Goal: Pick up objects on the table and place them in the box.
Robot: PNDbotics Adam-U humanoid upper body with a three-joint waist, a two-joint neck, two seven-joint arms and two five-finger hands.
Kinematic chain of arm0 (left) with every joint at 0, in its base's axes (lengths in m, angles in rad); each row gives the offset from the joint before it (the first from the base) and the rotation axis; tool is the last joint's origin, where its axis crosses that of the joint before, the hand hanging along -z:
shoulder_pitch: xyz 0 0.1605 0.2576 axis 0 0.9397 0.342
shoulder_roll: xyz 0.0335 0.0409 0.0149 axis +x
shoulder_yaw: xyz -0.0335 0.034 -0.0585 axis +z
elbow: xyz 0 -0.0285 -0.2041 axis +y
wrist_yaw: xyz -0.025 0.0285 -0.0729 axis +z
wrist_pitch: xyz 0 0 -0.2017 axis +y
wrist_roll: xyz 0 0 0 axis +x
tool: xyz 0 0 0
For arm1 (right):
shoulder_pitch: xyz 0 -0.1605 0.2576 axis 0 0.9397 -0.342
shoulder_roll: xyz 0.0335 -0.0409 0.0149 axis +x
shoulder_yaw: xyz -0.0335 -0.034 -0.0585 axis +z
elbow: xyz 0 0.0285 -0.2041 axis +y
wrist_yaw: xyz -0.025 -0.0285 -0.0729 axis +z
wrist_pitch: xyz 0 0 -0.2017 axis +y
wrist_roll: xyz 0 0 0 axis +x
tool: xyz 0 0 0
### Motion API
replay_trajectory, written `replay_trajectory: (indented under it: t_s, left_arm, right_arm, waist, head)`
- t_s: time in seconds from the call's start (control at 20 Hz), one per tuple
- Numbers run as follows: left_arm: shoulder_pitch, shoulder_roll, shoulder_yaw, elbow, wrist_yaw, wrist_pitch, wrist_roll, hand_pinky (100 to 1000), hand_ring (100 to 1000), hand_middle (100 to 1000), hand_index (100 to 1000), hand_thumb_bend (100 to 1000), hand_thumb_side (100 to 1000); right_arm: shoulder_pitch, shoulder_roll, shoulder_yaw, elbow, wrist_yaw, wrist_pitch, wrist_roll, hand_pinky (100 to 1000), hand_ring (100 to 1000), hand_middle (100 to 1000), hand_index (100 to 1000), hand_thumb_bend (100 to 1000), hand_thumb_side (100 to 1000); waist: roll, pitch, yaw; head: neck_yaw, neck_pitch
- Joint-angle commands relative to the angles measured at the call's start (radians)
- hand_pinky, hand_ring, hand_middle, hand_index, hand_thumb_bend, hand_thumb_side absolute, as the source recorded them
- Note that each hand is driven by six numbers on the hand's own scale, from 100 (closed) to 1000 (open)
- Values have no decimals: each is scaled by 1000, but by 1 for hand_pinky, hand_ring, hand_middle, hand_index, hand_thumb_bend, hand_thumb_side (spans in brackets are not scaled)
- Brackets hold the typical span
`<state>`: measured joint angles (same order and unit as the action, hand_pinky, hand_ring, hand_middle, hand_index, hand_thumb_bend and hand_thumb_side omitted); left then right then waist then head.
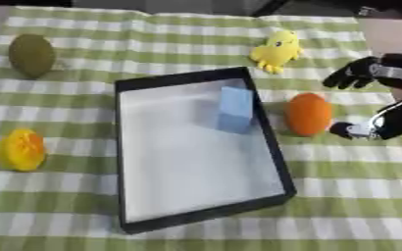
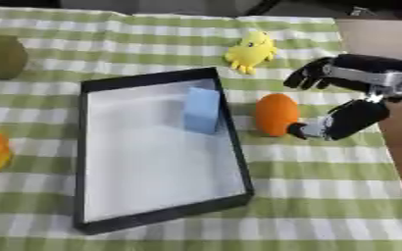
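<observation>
A surface (image 1: 350, 206) covered with a green-and-white checked cloth (image 1: 59, 196) carries all the items. Nearest, at centre, lies a shallow black-walled box (image 1: 277, 162) with a white floor, set slightly askew. At the near left, well apart from the box, rests a yellow-orange rounded fruit-like object (image 1: 19, 149). Inside the box, against its right wall toward the far end, stands a light blue block (image 1: 236, 109). Just outside that wall, to the right, an orange egg-shaped object (image 2: 276, 114) sits on the cloth. The right hand (image 2: 346, 120) enters from the right edge; its thumb tip lies at the object's near right side and its fingers (image 2: 312, 76) curl above and beyond it, not closed on it, holding nothing. Whether the thumb touches the orange object cannot be told. Farther back, right of centre, lies a yellow octopus-like toy (image 2: 251, 51). At the far left rests an olive-green oval object (image 1: 31, 55).
</observation>
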<state>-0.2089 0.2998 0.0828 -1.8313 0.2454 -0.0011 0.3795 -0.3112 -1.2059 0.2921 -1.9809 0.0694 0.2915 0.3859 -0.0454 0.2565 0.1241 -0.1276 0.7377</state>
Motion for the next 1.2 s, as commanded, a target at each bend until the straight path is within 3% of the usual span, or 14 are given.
replay_trajectory:
  t_s: [0.05,0.7,1.2]
  left_arm:
    - [-14,18,1,-17,0,-2,-3,851,852,805,797,161,776]
    - [-22,29,-4,-42,20,-3,-12,852,854,807,796,154,776]
    - [-20,50,-8,-71,30,-4,-20,852,854,808,797,148,767]
  right_arm:
    - [-22,-7,2,15,41,9,-6,862,867,830,888,428,364]
    - [-76,59,46,150,129,-5,24,860,853,829,890,434,382]
    - [-123,112,84,240,161,-8,39,842,822,745,833,399,323]
  waist:
    - [-5,-20,1]
    - [17,22,8]
    - [25,26,9]
  head:
    - [-3,1]
    - [-10,-22]
    - [-17,-29]
